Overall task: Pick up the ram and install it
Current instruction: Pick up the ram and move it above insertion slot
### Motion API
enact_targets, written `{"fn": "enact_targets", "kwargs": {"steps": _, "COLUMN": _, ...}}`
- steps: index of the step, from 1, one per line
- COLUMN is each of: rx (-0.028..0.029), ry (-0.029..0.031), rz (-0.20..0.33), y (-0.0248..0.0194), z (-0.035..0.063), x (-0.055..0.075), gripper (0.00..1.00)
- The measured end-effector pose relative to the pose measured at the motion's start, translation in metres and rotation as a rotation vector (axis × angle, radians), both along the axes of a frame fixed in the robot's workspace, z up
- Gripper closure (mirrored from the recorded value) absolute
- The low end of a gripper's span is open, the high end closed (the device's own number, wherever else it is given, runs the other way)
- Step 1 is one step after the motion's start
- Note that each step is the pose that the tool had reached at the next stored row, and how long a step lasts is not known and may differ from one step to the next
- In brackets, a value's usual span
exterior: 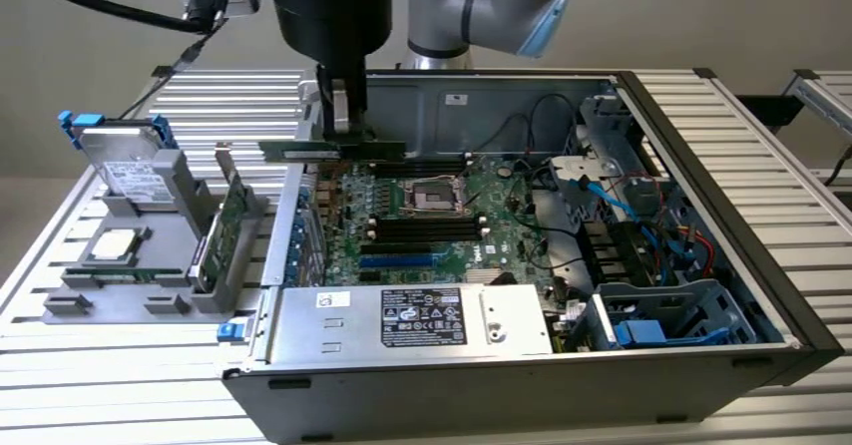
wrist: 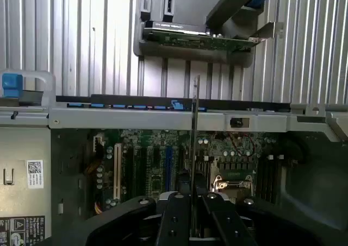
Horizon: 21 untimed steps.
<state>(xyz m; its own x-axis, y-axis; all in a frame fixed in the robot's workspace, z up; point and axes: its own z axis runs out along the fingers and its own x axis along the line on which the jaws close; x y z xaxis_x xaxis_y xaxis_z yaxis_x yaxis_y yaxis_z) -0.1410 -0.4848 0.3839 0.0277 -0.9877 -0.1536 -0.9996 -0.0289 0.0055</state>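
The ram (exterior: 333, 150), a long thin green stick, hangs level over the back left corner of the open computer case (exterior: 692, 166). My gripper (exterior: 343, 126) is shut on its upper edge from above. In the wrist view the ram (wrist: 194, 126) shows edge-on as a thin line running out from between the black fingers (wrist: 175, 221), with my gripper (wrist: 194, 227) shut on it. The black memory slots (exterior: 426, 227) lie on the green motherboard (exterior: 493, 206) below, to the right of the stick, beside the processor socket (exterior: 433, 196).
A grey holder tray (exterior: 80, 300) on the exterior view's left carries a hard drive (exterior: 134, 171), a silver processor chip (exterior: 118, 243) and an upright expansion card (exterior: 233, 221). The power supply (exterior: 413, 320) fills the case's front left. Blue and black cables (exterior: 639, 206) crowd the right side.
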Motion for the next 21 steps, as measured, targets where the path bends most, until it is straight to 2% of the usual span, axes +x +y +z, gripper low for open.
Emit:
{"fn": "enact_targets", "kwargs": {"steps": 1, "rx": 0.0091, "ry": 0.0, "rz": 0.001, "y": 0.0, "z": 0.0, "x": 0.014, "gripper": 0.87}}
{"fn": "enact_targets", "kwargs": {"steps": 3, "rx": 0.0166, "ry": 0.0, "rz": 0.001, "y": 0.0, "z": 0.0001, "x": 0.023, "gripper": 0.87}}
{"fn": "enact_targets", "kwargs": {"steps": 10, "rx": 0.0485, "ry": 0.0, "rz": 0.003, "y": -0.0001, "z": 0.0001, "x": 0.055, "gripper": 0.87}}
{"fn": "enact_targets", "kwargs": {"steps": 12, "rx": 0.0543, "ry": 0.0, "rz": 0.004, "y": -0.0001, "z": 0.0, "x": 0.064, "gripper": 0.87}}
{"fn": "enact_targets", "kwargs": {"steps": 14, "rx": 0.0562, "ry": -0.0004, "rz": 0.005, "y": -0.0001, "z": 0.0001, "x": 0.071, "gripper": 0.87}}
{"fn": "enact_targets", "kwargs": {"steps": 18, "rx": 0.0565, "ry": -0.0034, "rz": 0.009, "y": -0.0001, "z": -0.0008, "x": 0.082, "gripper": 0.87}}
{"fn": "enact_targets", "kwargs": {"steps": 21, "rx": 0.0505, "ry": -0.003, "rz": 0.016, "y": 0.0011, "z": -0.0052, "x": 0.088, "gripper": 0.87}}
